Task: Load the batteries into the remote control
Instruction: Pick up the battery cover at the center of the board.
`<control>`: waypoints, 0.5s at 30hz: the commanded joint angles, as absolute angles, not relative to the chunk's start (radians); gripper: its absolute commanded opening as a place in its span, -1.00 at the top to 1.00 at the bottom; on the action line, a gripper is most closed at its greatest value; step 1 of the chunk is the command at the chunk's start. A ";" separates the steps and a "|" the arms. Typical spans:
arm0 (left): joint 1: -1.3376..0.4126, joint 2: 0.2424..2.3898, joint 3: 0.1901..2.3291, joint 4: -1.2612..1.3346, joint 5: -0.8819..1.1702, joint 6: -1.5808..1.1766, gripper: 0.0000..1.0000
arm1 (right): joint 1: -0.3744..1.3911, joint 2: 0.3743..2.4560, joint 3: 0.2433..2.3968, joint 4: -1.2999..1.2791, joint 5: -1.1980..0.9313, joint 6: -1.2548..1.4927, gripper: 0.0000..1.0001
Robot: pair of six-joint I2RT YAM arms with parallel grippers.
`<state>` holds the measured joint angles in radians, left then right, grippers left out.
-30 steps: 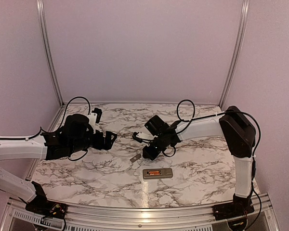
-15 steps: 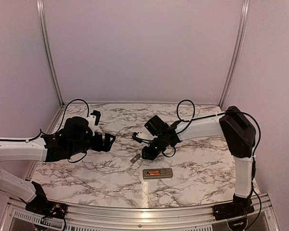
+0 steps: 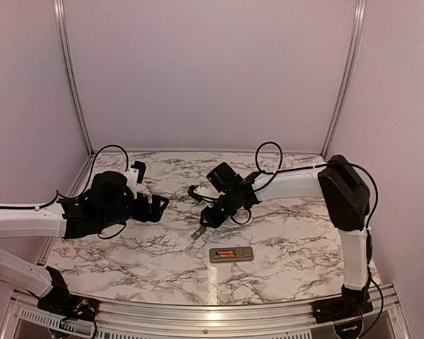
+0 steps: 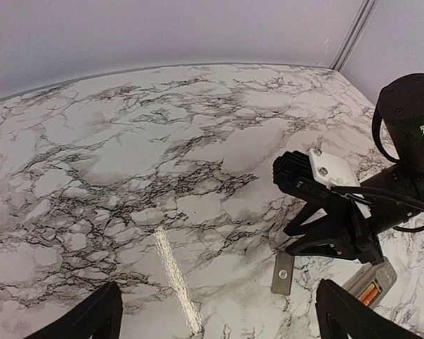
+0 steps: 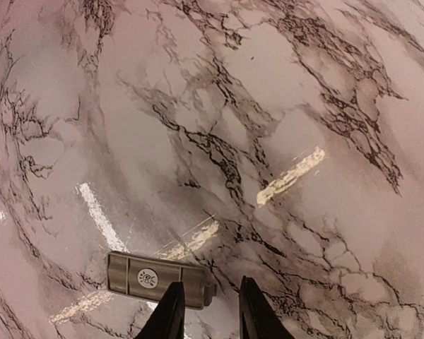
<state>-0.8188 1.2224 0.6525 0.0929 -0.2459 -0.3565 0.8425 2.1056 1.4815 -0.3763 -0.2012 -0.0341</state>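
The upturned remote control (image 3: 231,254) holds seemingly one orange battery (image 3: 227,253); beyond it the right gripper (image 5: 210,284) hangs narrowly parted and empty, the left gripper (image 4: 218,296) spread wide.

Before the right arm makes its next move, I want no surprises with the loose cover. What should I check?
1. The right claw is free of the cover plate: ok. The plate lies flat on the table and the jaws stand slightly apart with nothing between them.
2. The left claw is open and empty: ok.
3. The remote control lies back up, its recess uncovered: ok.
4. Both batteries are seated: cannot tell. Only some orange shows in the recess.
5. The cover plate is fitted on the remote control: not ok. It lies apart from it.
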 commanded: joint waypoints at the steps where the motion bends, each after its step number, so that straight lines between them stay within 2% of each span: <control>1: -0.814 1.196 0.638 0.103 -0.259 -0.352 -0.98 | 0.853 2.152 1.520 -0.398 -0.201 -0.034 0.50; 6: -0.814 1.188 0.631 0.105 -0.268 -0.351 -0.98 | 0.853 2.172 1.518 -0.404 -0.199 -0.040 0.58; 15: -0.813 1.183 0.627 0.111 -0.278 -0.356 -0.98 | 0.852 2.151 1.507 -0.405 -0.218 -0.027 0.97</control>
